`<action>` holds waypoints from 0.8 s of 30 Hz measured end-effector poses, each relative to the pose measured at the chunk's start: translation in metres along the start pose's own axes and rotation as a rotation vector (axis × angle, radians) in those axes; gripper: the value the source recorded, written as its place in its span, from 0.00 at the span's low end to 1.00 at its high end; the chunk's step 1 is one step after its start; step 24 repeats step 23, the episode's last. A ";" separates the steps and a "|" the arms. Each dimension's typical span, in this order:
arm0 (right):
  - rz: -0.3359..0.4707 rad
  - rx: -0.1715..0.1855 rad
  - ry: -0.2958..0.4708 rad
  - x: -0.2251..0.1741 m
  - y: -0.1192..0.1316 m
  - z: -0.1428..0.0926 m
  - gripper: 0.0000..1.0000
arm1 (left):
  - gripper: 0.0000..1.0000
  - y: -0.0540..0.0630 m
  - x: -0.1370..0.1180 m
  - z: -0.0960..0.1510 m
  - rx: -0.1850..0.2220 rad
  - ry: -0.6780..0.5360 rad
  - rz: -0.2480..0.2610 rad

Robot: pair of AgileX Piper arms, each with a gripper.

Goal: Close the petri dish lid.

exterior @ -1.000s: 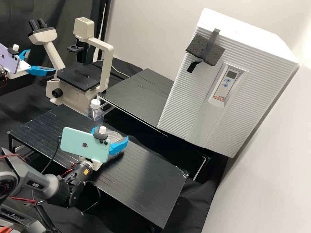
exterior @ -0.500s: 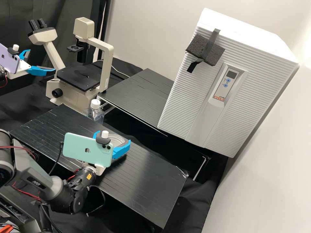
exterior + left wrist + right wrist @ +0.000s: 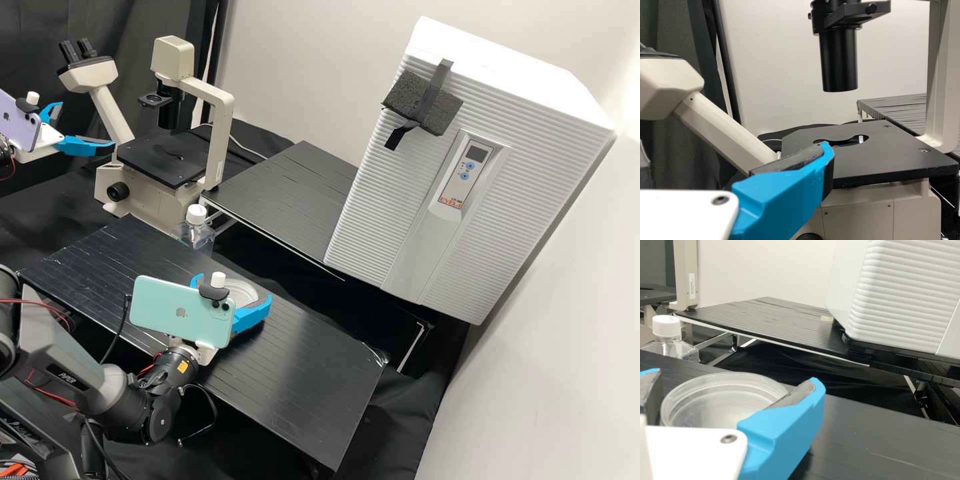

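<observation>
My right gripper (image 3: 233, 288) is low over the near black table, its fingers open around the clear round petri dish (image 3: 241, 293). In the right wrist view, the petri dish (image 3: 720, 400) lies flat between the two fingers of my right gripper (image 3: 737, 377), very near both pads. Its rim shows nested circular edges; lid and base cannot be told apart for certain. At the far left, beside the microscope, my left gripper (image 3: 87, 124) stands open and holds nothing. One blue finger (image 3: 785, 195) shows in the left wrist view, before the microscope stage.
Behind the near table (image 3: 293, 380) stand a white-capped clear bottle (image 3: 195, 230) and the microscope (image 3: 160, 160). A second black table (image 3: 287, 193) is farther back, by the big white ribbed incubator (image 3: 467, 167) on the right.
My right gripper and the dish have shifted slightly right and toward the table's near side. Lately the fingers have spread a little around the dish. The left arm is still.
</observation>
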 end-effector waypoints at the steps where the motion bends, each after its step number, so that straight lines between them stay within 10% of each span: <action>1: 0.000 0.000 0.000 0.000 0.000 0.000 1.00 | 1.00 0.000 0.000 0.000 0.000 0.000 0.000; 18: 0.152 0.064 0.026 -0.013 0.018 -0.018 1.00 | 1.00 0.000 0.000 0.000 0.000 0.000 0.000; 24: 0.259 0.148 0.033 -0.012 0.026 -0.018 1.00 | 1.00 0.000 0.000 0.000 0.000 0.000 0.000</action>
